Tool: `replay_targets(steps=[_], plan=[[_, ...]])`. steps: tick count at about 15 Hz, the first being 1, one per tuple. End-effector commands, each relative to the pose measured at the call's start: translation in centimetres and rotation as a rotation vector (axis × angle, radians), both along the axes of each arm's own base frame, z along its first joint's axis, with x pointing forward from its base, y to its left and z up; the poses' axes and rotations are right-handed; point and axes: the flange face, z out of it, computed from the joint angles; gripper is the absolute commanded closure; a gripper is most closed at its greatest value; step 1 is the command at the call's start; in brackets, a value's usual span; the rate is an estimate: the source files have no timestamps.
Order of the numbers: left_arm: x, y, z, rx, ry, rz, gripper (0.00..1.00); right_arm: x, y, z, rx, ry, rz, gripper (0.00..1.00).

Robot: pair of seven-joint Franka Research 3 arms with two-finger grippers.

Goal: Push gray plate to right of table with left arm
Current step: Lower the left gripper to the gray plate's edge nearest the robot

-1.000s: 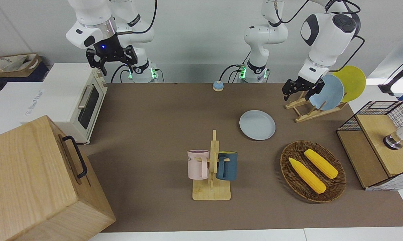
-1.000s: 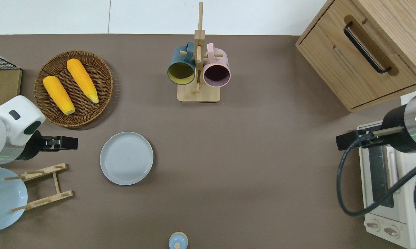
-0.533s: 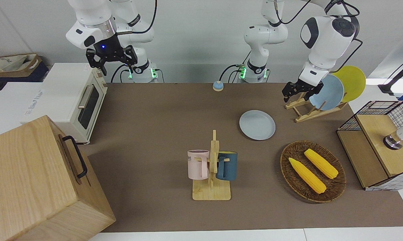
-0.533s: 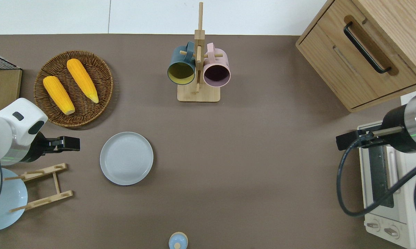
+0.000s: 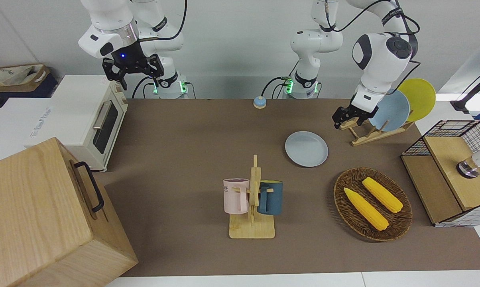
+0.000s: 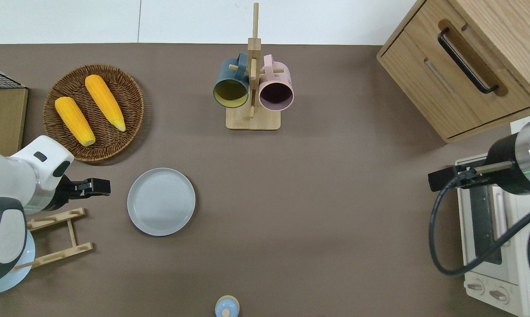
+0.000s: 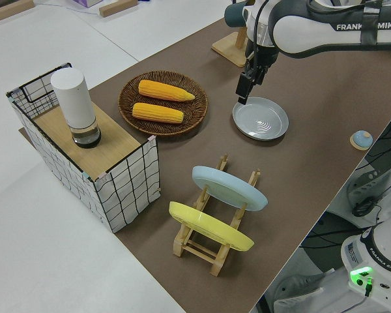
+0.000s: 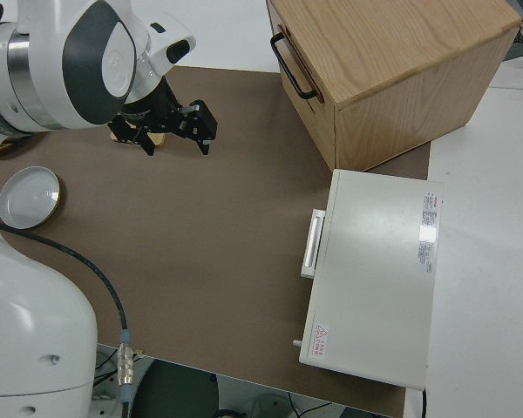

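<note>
Front view: the gray plate [image 5: 306, 148] is seen flat on the table [image 5: 192, 131], well apart from the toaster oven [image 5: 89, 119], so a long push toward the right arm's end is judged to remain.

Overhead view: the left gripper [image 6: 98, 186] is held over bare table between plate rack [image 6: 56, 237] and plate, apparently staged for a sideways shove. Its fingers are spread.

Right side view: the right gripper [image 8: 173, 127] is parked, fingers spread.
</note>
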Motion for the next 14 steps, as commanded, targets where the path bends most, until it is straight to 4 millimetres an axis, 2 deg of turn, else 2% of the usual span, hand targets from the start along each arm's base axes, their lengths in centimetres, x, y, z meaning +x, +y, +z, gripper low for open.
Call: replay_targets(steps=[1, 7, 9, 12, 14], plan=[[-0.9, 1.0, -2.0, 0.013, -0.025, 0.030, 0.00, -0.2, -0.2, 0.4, 0.009, 0.005, -0.005, 0.017], [-1.2, 1.2, -3.4, 0.012, -0.021, 0.038, 0.00, -0.2, -0.2, 0.4, 0.009, 0.005, -0.008, 0.017], [-1.7, 1.0, -4.4, 0.012, -0.016, 0.044, 0.00, -0.2, -0.2, 0.4, 0.009, 0.005, -0.008, 0.017], [-2.9, 0.7, -7.5, 0.013, -0.025, 0.057, 0.00, -0.2, -0.2, 0.4, 0.009, 0.005, -0.008, 0.017], [-3.3, 0.5, -8.4, 0.013, -0.033, 0.056, 0.00, -0.2, -0.2, 0.4, 0.009, 0.005, -0.008, 0.017]])
